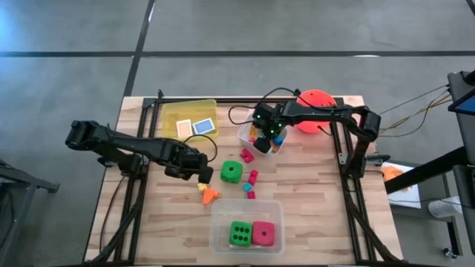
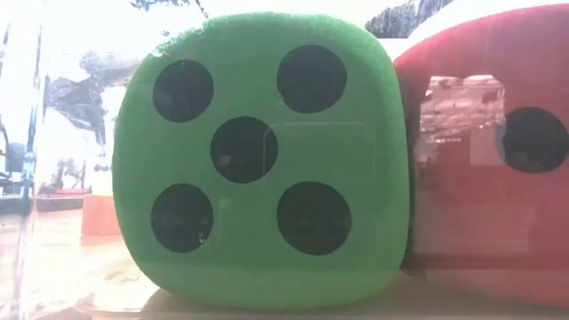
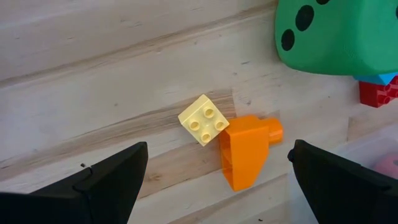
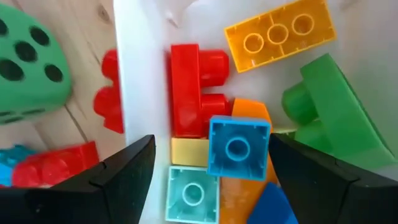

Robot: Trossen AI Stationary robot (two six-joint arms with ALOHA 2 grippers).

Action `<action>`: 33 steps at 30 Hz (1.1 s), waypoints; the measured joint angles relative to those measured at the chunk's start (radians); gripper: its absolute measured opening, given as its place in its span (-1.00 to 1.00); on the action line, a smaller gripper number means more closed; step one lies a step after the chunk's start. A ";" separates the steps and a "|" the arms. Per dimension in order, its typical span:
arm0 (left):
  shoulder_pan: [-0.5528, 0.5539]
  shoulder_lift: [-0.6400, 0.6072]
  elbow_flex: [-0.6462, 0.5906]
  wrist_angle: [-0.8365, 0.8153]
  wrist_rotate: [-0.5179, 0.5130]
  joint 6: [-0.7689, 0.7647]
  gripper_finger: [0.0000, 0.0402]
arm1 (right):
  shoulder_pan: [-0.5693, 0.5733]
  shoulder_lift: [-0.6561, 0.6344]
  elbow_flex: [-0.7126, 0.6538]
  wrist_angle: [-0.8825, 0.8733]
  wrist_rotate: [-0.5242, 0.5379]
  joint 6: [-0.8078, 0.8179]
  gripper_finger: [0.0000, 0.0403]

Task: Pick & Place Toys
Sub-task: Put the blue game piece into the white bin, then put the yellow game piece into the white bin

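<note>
My left gripper [image 1: 199, 175] [image 3: 217, 186] hangs open over a yellow block [image 3: 202, 119] and an orange block [image 3: 245, 149], which lie side by side on the wood next to a green die [image 1: 231, 172]. Neither finger touches them. My right gripper [image 1: 261, 141] [image 4: 208, 180] stands open above the white tub [image 4: 134, 74]. A blue block [image 4: 238, 146] lies between its fingers on top of the other blocks, with a gap only on its left side. The tub also holds red [image 4: 193, 87], yellow [image 4: 277, 34] and green [image 4: 329, 112] blocks.
A clear tub [image 1: 215, 222] at the near edge holds a green die [image 2: 258, 160] and a pink die [image 2: 489, 151]. A yellow tub [image 1: 172, 113] with flat tiles stands at the far left, an orange bucket [image 1: 315, 100] at the far right. Red blocks [image 1: 252, 178] lie mid-table.
</note>
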 joint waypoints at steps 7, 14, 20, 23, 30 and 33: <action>-0.001 0.000 0.000 0.002 0.038 -0.003 0.92 | 0.003 0.000 0.038 -0.018 0.061 0.055 0.53; 0.024 0.000 0.000 0.002 0.052 0.036 0.92 | 0.019 -0.019 0.075 -0.051 0.110 0.107 0.53; 0.040 0.013 0.000 0.002 0.029 -0.028 0.92 | 0.060 -0.076 0.075 -0.079 0.162 0.140 0.53; 0.038 0.047 0.000 0.001 0.028 -0.063 0.92 | 0.075 -0.114 0.075 -0.079 0.168 0.153 0.53; 0.003 0.154 0.000 0.006 0.026 -0.141 0.92 | 0.127 -0.221 0.074 -0.079 0.188 0.175 0.53; -0.008 0.203 0.000 0.013 0.036 -0.184 0.92 | 0.149 -0.262 0.074 -0.076 0.192 0.197 0.53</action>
